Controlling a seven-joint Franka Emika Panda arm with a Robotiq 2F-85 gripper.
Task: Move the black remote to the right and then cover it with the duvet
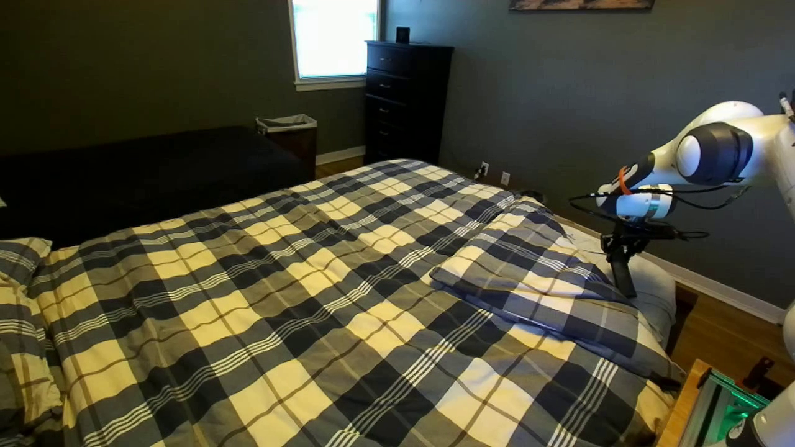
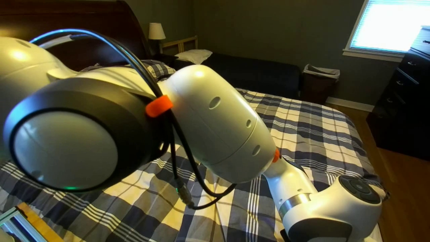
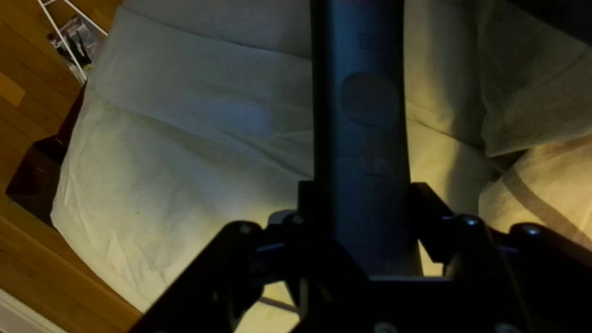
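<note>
Hand [image 3: 363, 201] clamped on both sides of the black remote [image 3: 365, 134], whose free end points down over the pale sheet [image 3: 185, 166] beside the folded-back duvet [image 1: 348, 267], contact unclear, I should lower slowly, lay the remote flat, then release and retract straight up, clearing the duvet's edge.

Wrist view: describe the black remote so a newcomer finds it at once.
Pale bedding fills much of the view. Over it, the gripper holds the black remote, a long, smooth slab with a faint round patch, unlike the jointed gripper.
</note>
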